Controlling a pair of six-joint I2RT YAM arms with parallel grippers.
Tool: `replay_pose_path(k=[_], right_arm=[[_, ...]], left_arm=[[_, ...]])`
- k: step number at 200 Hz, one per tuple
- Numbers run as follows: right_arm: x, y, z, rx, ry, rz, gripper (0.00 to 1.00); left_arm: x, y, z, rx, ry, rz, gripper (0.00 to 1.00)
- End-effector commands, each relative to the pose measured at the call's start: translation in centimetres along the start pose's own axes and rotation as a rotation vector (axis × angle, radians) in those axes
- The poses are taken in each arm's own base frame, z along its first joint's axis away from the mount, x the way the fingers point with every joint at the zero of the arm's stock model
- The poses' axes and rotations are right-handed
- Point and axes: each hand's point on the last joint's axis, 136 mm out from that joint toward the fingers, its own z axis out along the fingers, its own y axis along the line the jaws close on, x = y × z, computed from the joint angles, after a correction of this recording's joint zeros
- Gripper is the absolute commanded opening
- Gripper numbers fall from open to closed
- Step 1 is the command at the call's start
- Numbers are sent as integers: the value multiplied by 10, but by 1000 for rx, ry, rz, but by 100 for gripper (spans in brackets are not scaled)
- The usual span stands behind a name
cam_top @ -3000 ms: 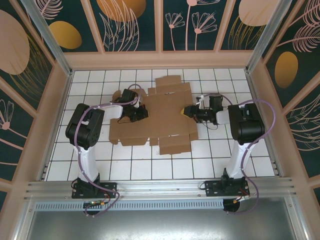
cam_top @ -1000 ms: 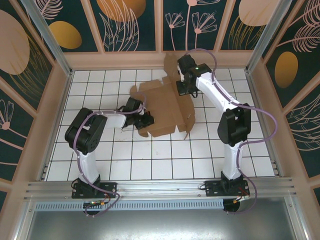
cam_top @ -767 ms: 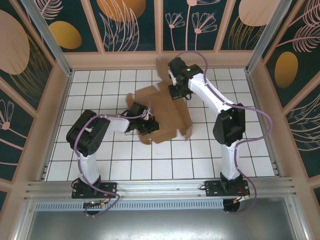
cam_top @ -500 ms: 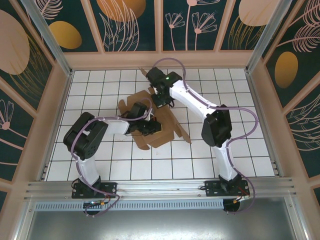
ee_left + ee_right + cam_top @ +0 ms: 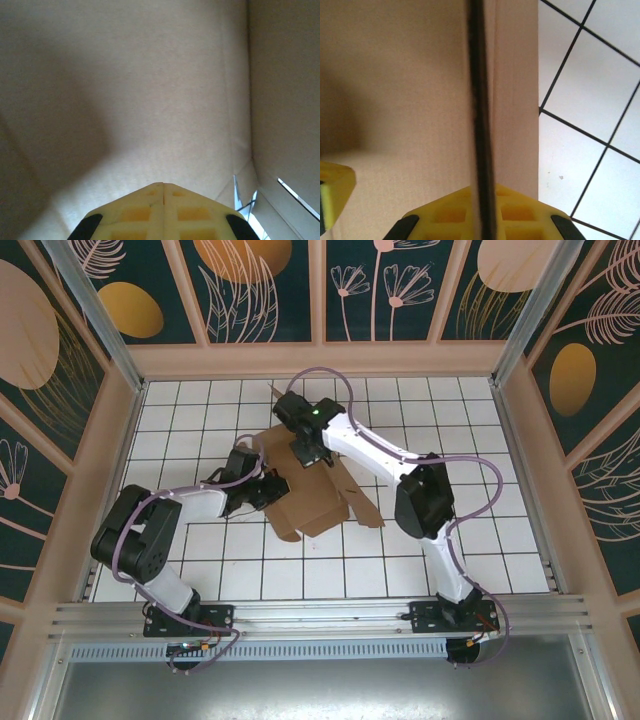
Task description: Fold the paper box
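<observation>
From above, the paper box lies on the white tiled bench a little left of the middle. It is partly folded: one broad panel lies flat toward the near side, and a flap stands up along its far right edge. The left arm reaches in low from the near left. The left pincer is at the box's left side, against the cardboard, and its fingers are too small here to judge. The right arm bends over the box from the near right and stretches toward the far left. The right pincer sits at the raised flap on the box's far side. In the left wrist view, the left pincer's yellow fingertips are pressed together with a thin seam between them and nothing caught in it. Plain brown cardboard of the paper box rises close in front of them as a wall. A second panel meets it at a crease on the right, where a narrow slot is cut, and a sliver of white tile shows at the corner below. In the right wrist view, the right pincer is clamped narrowly on a cardboard edge of the paper box. That edge shows end-on as a dark line running straight up from between the yellow fingers. Cardboard spreads to the left of it, and the bench tiles with their dark grout lines lie to the right.
</observation>
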Motion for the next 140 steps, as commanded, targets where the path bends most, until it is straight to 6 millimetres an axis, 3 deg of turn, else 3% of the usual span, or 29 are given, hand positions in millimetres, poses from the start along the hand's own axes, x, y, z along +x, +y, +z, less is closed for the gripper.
replay_pose_path(k=[1, 53, 77, 108, 140], right_arm=[[6, 11, 19, 96, 26, -28, 9], [11, 63, 34, 45, 36, -79, 8], [14, 71, 41, 46, 46, -92, 8], [5, 61, 28, 70, 19, -87, 8], [-12, 19, -7, 74, -45, -16, 9]], left_arm=[[2, 27, 2, -90, -22, -59, 0], [6, 39, 8, -100, -14, -86, 0], [8, 41, 9, -92, -11, -97, 0], [3, 44, 5, -109, -31, -96, 0], [-7, 47, -8, -158, -83, -77, 0]])
